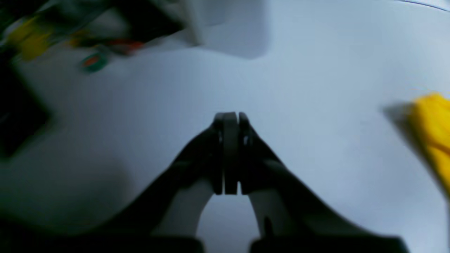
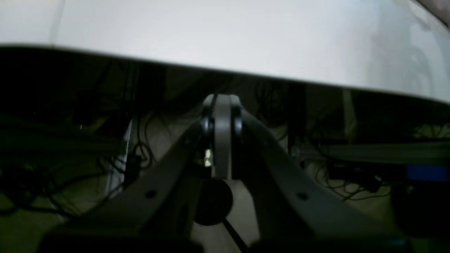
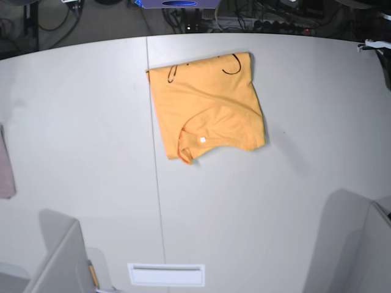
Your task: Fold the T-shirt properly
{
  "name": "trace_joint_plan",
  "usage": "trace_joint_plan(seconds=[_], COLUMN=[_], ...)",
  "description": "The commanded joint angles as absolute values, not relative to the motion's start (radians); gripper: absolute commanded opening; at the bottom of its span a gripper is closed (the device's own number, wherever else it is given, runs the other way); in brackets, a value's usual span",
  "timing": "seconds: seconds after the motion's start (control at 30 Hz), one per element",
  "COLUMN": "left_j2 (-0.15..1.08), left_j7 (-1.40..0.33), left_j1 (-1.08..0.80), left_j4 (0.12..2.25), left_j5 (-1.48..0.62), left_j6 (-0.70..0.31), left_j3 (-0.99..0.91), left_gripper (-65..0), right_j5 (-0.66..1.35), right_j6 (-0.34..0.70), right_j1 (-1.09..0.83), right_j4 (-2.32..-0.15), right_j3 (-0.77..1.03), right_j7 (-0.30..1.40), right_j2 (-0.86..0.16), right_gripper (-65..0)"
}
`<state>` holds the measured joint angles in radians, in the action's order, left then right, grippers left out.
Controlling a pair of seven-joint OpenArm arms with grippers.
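Base view, left edge: a strip of small pinkish-mauve cloth [image 3: 6, 166] lies on the pale grey tabletop [image 3: 79, 110], cut off by the frame. Well to its right, past a thin seam line [image 3: 154, 171] running near to far across the tabletop, the large light-orange short-sleeved cotton T-shirt [image 3: 211, 107] lies folded into a rough rectangle, far of centre, its far edge close to the tabletop's far rim. Thin black line marks [image 3: 231, 66] show along that far edge. The collar with a small white tag [image 3: 202, 140] sits at the near-left part of the fold. The cloth lies flat, with a few shallow creases.

Near edge of the base view: a white rectangular slot plate [image 3: 166, 274] lies across the line of the seam. Grey arm housings show at the near-left [image 3: 61, 262] and near-right [image 3: 379, 244] corners; both pincers show in part, the left at the right edge, the right at the far edge toward the left.

Right wrist view: the right pincer [image 2: 222, 102] has its jaws pressed together, nothing between them. It sits off the tabletop's rim, facing the dark space under it with tangled cables [image 2: 140, 151].

Left wrist view (blurred): the left pincer [image 1: 230, 117] is likewise closed on nothing, hanging above bare tabletop. A yellow-orange patch of the T-shirt shows at the right frame edge, well apart from the pincer.
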<state>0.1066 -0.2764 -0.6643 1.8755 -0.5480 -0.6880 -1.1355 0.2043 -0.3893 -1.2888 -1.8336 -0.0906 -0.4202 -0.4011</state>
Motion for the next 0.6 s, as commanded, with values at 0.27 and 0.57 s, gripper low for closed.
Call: trace_joint_plan(seconds=[0.27,0.57], left_j2=[0.183,0.166], left_j7=[-0.240,-0.240], left_j1=[-0.639,-0.816], left_j4=[1.644,1.503], left_j5=[-0.358,-0.188], left_j6=[-0.698,-0.698], left_j3=[-1.426,-1.484], left_gripper=[-65.0,-65.0], right_j5=[0.200,0.200], right_j6=[-0.400,-0.400], right_j1=[-1.309,-1.309], right_j4=[-1.718,-1.713], right_j3=[-0.094,-0.140], right_j7=[-0.441,-0.438], right_j2=[-0.453,-0.455], right_gripper=[-65.0,-65.0])
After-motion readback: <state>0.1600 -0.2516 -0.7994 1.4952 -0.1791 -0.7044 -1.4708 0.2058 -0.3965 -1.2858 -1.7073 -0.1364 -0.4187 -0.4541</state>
